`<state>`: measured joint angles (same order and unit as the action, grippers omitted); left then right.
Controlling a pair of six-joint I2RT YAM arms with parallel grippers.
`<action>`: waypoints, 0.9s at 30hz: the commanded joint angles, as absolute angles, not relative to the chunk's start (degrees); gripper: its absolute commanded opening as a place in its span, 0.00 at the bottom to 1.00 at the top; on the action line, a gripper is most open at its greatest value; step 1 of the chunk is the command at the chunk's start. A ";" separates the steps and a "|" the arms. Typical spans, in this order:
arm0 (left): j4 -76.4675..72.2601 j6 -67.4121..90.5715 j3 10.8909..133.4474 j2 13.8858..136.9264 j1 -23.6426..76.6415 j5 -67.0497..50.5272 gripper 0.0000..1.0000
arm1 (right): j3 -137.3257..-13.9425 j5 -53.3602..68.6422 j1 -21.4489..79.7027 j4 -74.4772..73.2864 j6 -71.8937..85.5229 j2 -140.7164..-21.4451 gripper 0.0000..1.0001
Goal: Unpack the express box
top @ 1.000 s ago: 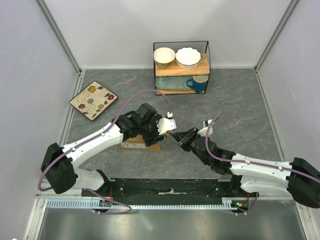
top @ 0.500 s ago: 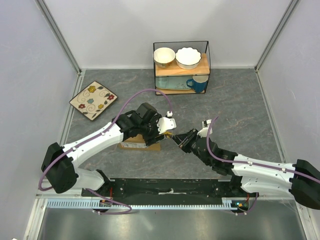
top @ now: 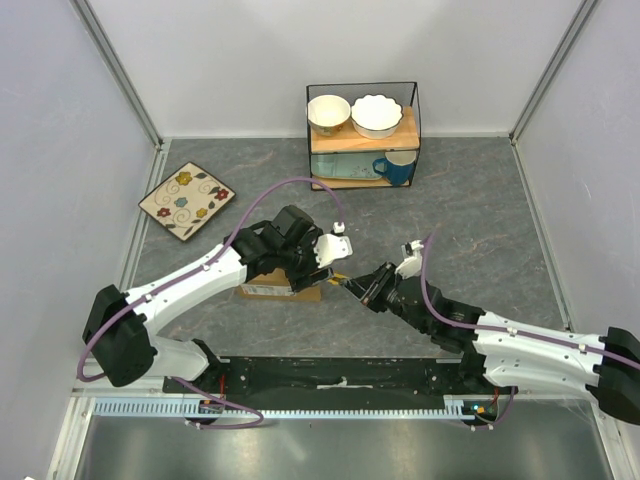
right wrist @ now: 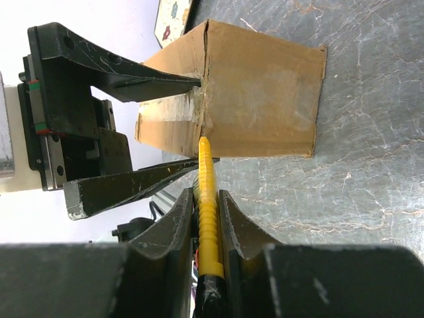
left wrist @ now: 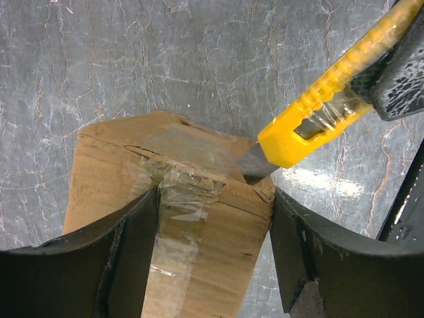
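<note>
The express box (top: 300,294) is a brown carton lying under my left arm near the front middle of the table, with a white label on its near side. My left gripper (top: 312,268) is shut on the box; in the left wrist view its fingers (left wrist: 126,265) flank the taped top (left wrist: 199,232). My right gripper (top: 372,290) is shut on a yellow utility knife (left wrist: 318,112). The blade (left wrist: 255,165) touches the box's end edge beside the clear tape. In the right wrist view the knife (right wrist: 207,218) points at the box (right wrist: 258,99).
A wire rack (top: 362,130) with two bowls and a blue mug (top: 397,168) stands at the back. A flower-patterned square plate (top: 186,199) lies at the back left. Walls close in the table on three sides.
My right arm has moved slightly toward the front, keeping the knife tip at the box's end. My left arm and the box have stayed put.
</note>
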<state>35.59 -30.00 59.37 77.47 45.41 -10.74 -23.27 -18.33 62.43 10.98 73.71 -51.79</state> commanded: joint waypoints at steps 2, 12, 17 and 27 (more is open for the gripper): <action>37.35 -27.95 58.01 79.19 43.68 -6.33 0.70 | -23.20 -11.24 64.25 6.60 72.60 -49.57 0.00; 48.85 -28.39 69.59 74.46 43.51 -10.36 0.99 | -32.77 -25.73 64.16 -13.25 66.71 -43.95 0.00; 54.40 -29.79 74.96 70.23 40.00 -16.78 0.99 | -36.56 -29.62 64.16 -18.27 65.40 -45.52 0.00; 40.54 -36.74 68.56 70.57 5.04 -17.94 0.99 | -37.35 -21.81 64.16 -11.44 65.04 -55.45 0.00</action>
<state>48.73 -34.20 71.88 68.53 13.56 -18.20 -36.69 -25.34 64.01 -15.97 65.60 -53.12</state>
